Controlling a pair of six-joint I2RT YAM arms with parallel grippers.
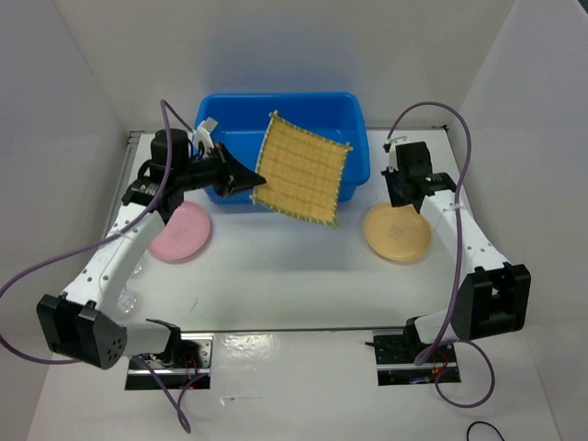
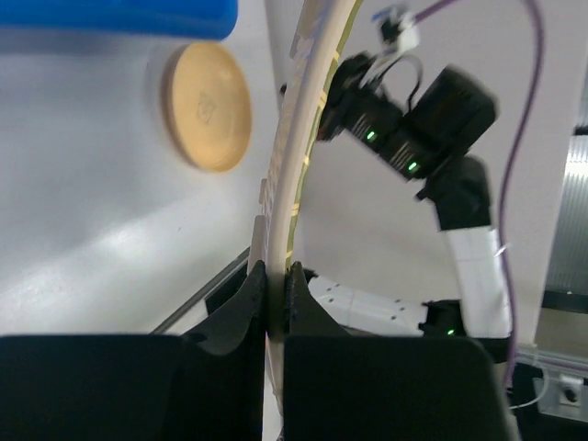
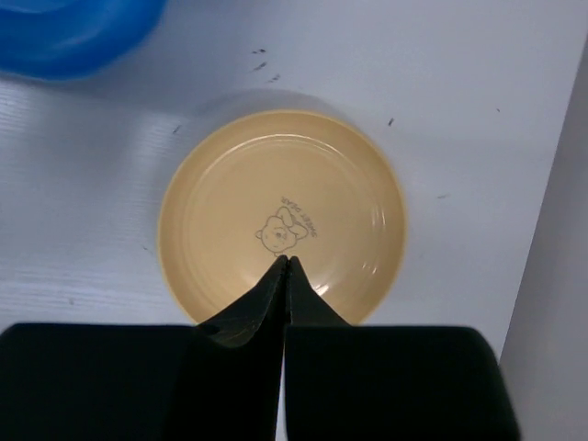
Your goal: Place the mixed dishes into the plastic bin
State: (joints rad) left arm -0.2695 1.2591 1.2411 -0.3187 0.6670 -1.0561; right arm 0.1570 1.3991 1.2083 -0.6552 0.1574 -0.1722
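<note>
From above, the left gripper (image 1: 246,179) holds the yellow woven mat (image 1: 303,170) tilted over the front rim of the blue bin (image 1: 276,99) at the far edge of the table (image 1: 285,276), likely poised to drop it in. Its wrist view shows the jaws pinching the mat's pale bound edge, seen edge-on. In its own wrist view the right gripper (image 3: 287,264), jaws pressed together and empty, hangs over the bear-printed tan-orange plate (image 3: 276,175) near the right edge.

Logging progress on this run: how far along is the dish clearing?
Done: nothing shows inside the blue bin yet, though part is hidden. In hand: the left gripper is shut on the yellow mat, raised over the bin's front rim. Left: the pink plate and tan plate sit on the table; the right gripper, shut, hangs above the tan one.
</note>
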